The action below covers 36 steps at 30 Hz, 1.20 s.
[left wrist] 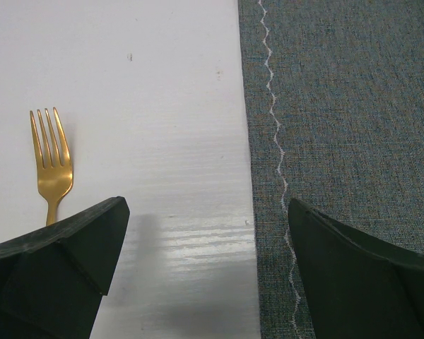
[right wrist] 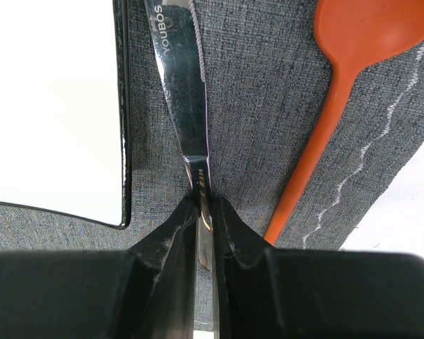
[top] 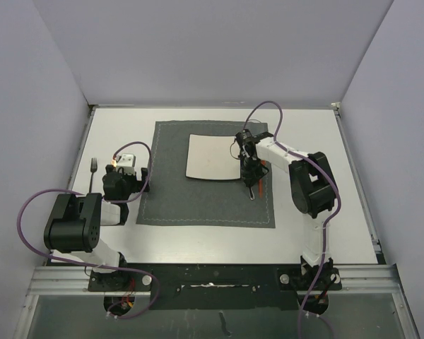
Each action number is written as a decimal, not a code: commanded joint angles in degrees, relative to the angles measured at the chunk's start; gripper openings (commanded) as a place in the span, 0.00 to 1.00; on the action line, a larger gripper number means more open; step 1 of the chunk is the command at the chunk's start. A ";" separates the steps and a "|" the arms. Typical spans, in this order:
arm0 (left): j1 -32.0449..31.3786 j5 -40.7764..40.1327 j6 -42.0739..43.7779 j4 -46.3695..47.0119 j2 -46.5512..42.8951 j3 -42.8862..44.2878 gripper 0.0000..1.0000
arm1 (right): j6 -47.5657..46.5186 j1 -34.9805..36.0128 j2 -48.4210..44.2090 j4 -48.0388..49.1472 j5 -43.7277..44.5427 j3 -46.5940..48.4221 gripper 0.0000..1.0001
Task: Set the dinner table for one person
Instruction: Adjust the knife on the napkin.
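Note:
The white dinner table (top: 339,176) carries a dark grey placemat (top: 198,205) with a square white plate (top: 212,157) on it. My right gripper (top: 249,171) is shut on a silver knife (right wrist: 182,92), which lies between the plate (right wrist: 49,106) and an orange spoon (right wrist: 339,85) on the mat. My left gripper (top: 116,182) is open and empty over the table's left side, straddling the placemat edge (left wrist: 251,176). A gold fork (left wrist: 52,166) lies on the table just left of it, and also shows in the top view (top: 93,173).
The placemat's white zigzag stitching (left wrist: 275,134) runs along its edge. Grey walls close in the table on three sides. Purple cables loop from both arms. The metal table rail (top: 212,272) runs along the near edge.

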 commanded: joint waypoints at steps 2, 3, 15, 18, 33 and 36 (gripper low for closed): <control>0.34 -0.18 -0.69 2.23 0.84 1.54 0.98 | 0.31 -1.04 1.36 0.62 2.59 0.22 0.00; 0.26 -0.18 -0.70 2.23 0.84 1.58 0.98 | 0.29 -1.01 1.34 0.47 2.61 0.41 0.00; 0.29 -0.18 -0.70 2.26 0.80 1.58 0.98 | 0.64 -1.85 1.68 -0.56 2.44 2.37 0.00; 0.34 -0.18 -0.71 2.23 0.80 1.58 0.98 | 0.68 -2.08 2.01 -0.91 2.26 3.03 0.00; 0.33 -0.18 -0.69 2.24 0.82 1.58 0.98 | 2.61 -2.63 1.87 -0.91 0.77 3.80 0.00; 0.29 -0.19 -0.70 2.28 0.83 1.58 0.98 | 4.00 -2.79 1.78 -1.10 0.68 3.72 0.00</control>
